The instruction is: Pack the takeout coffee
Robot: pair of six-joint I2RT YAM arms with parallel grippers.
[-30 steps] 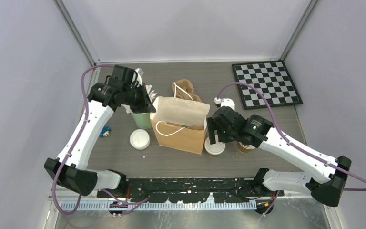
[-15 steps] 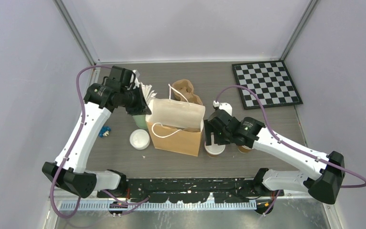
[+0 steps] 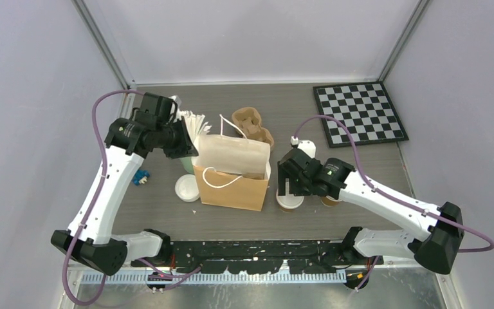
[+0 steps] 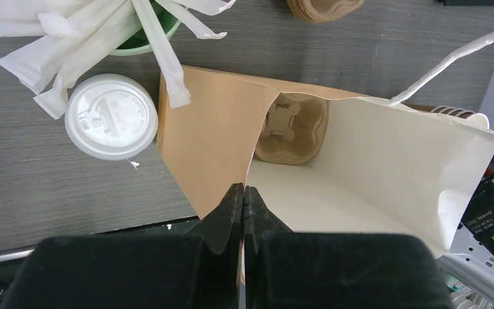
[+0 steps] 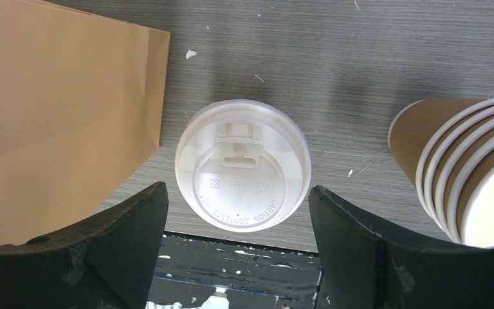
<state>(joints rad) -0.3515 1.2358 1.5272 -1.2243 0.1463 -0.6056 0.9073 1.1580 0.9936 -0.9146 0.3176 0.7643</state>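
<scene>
The takeout coffee point(image 3: 289, 202), a brown paper cup with a white lid point(image 5: 242, 174), stands on the table just right of the brown paper bag point(image 3: 231, 187). My right gripper point(image 3: 290, 187) hovers above it, open, with one finger on each side of the lid in the right wrist view point(image 5: 237, 190), not touching it. My left gripper point(image 3: 190, 143) is shut on the bag's left rim point(image 4: 243, 193) and holds the mouth open. Inside the bag a brown pulp cup carrier point(image 4: 292, 120) lies at the bottom.
A stack of lidless brown cups point(image 3: 330, 200) stands right of the coffee point(image 5: 469, 168). A loose white lid point(image 3: 186, 188) and a green cup of wrapped straws point(image 4: 143, 31) are left of the bag. Pulp carriers point(image 3: 252, 123) lie behind it. A chessboard point(image 3: 360, 114) lies far right.
My left gripper has pulled the bag's rim to the left, and the bag has shifted left with it. My right gripper has moved down and settled over the lidded cup.
</scene>
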